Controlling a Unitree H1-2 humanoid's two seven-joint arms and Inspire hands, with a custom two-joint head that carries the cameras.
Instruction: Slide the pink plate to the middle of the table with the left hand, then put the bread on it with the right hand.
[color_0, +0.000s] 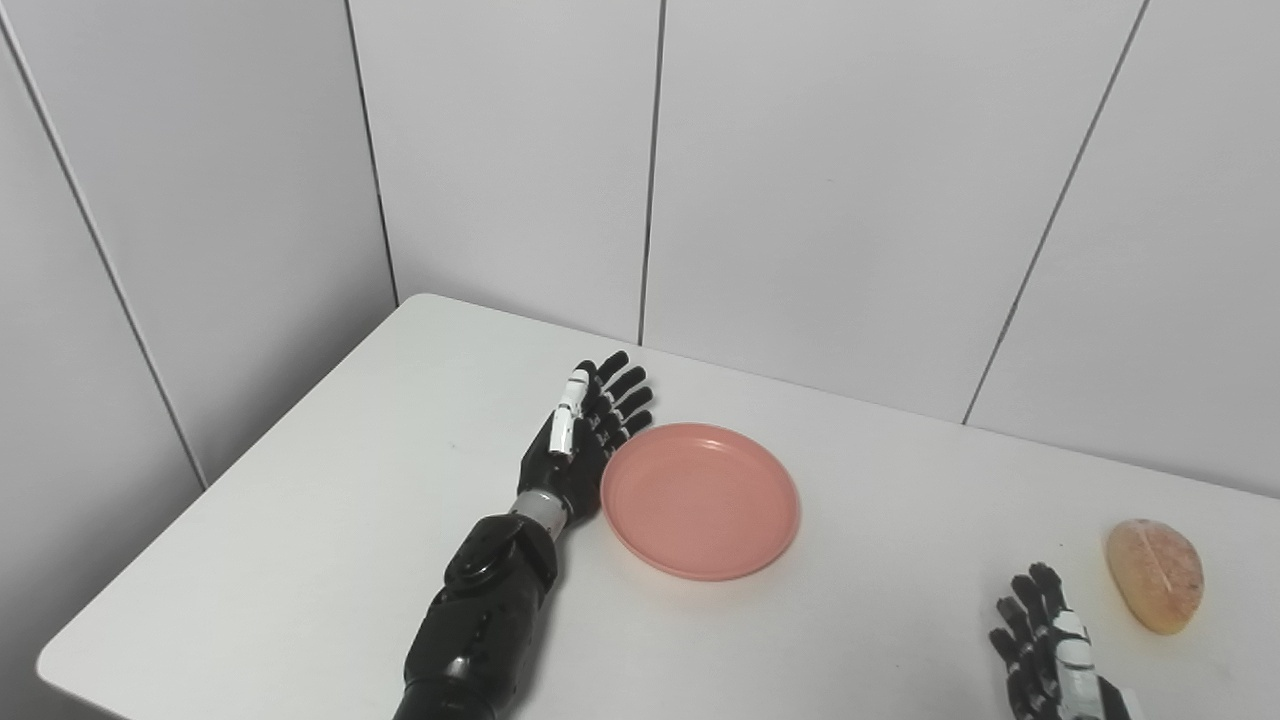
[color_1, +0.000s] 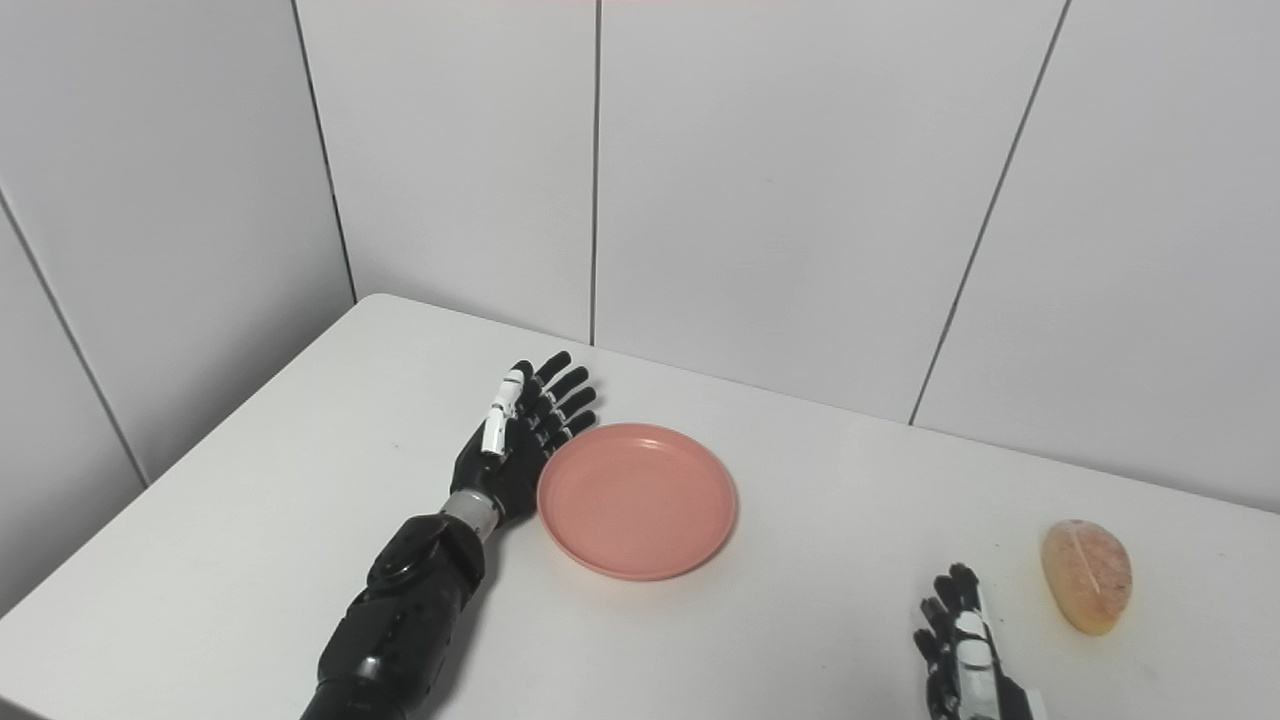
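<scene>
- Two hands, one pink plate and one bread are counted on one white table (color_0: 300, 560).
- Nearest, the right hand (color_0: 1050, 650) is seen at the bottom edge with fingers spread and nothing held; it is cut off by the frame in both views.
- The bread (color_0: 1155, 573) is found just beyond and right of that hand, apart from it, near the table's right side.
- The left hand (color_0: 580, 440) is laid flat, fingers extended and empty, its inner edge set against the left rim of the pink plate (color_0: 700, 500).
- More of the left wall is shown in the left eye view.
- Farthest, grey wall panels (color_1: 780, 200) with dark seams are seen behind the table.
</scene>
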